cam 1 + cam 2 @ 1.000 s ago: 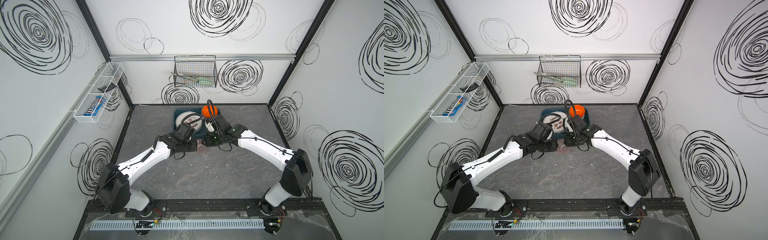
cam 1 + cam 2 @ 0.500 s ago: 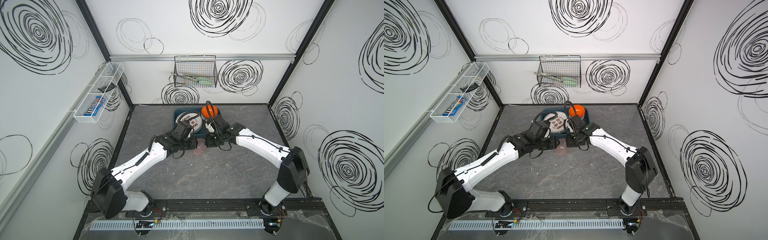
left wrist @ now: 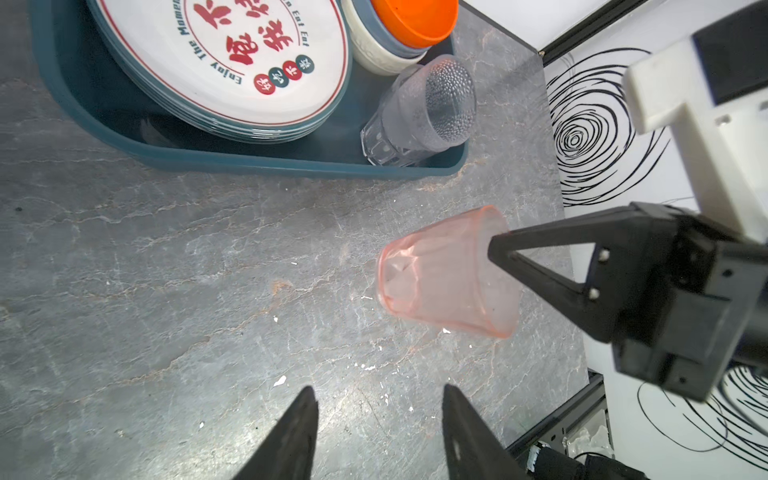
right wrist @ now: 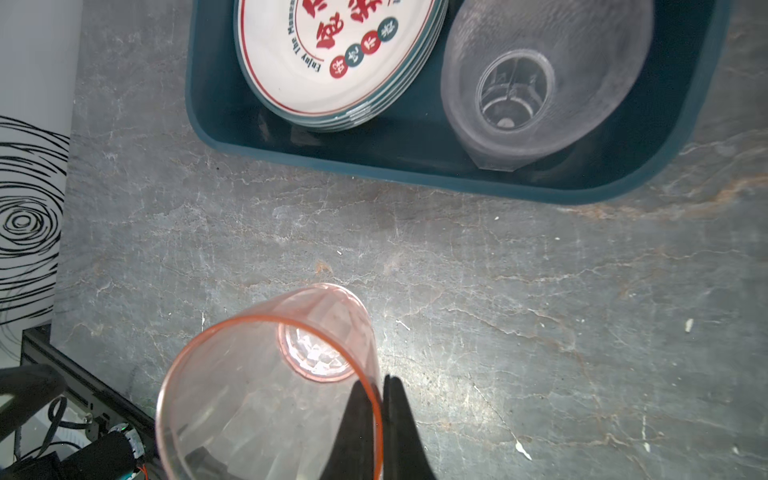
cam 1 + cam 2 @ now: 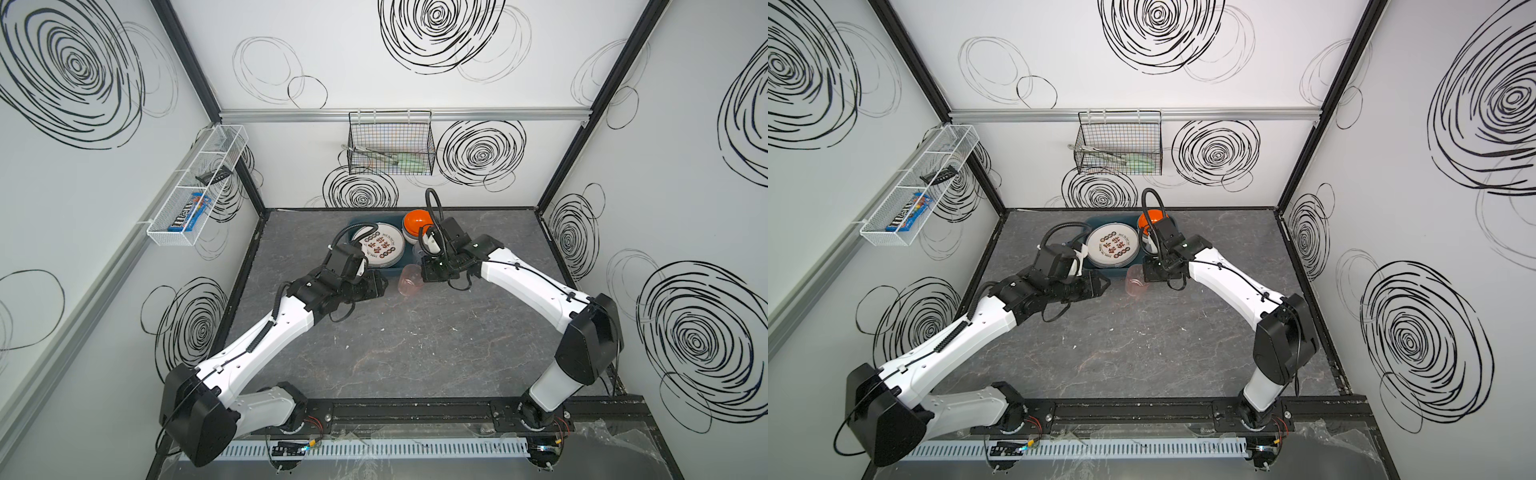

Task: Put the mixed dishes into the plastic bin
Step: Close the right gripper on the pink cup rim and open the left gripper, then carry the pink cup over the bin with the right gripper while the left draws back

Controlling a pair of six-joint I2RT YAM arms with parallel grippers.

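In bin (image 3: 249, 160) lay plates (image 3: 232, 95), bowls (image 3: 384, 52), clear tumbler (image 3: 419, 112); right pincer (image 4: 380, 386) clamped pink tumbler (image 3: 444, 278), seemingly last; left pincer (image 3: 378, 399) gaped empty.

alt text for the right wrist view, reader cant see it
The right pincer is shut on the rim of a tilted pink tumbler, with the grey table behind it. Farther off, the teal bin holds stacked printed plates and a clear tumbler.

The pink tumbler (image 3: 440, 282) looks glossy plastic, the tabletop (image 3: 166, 291) matt.
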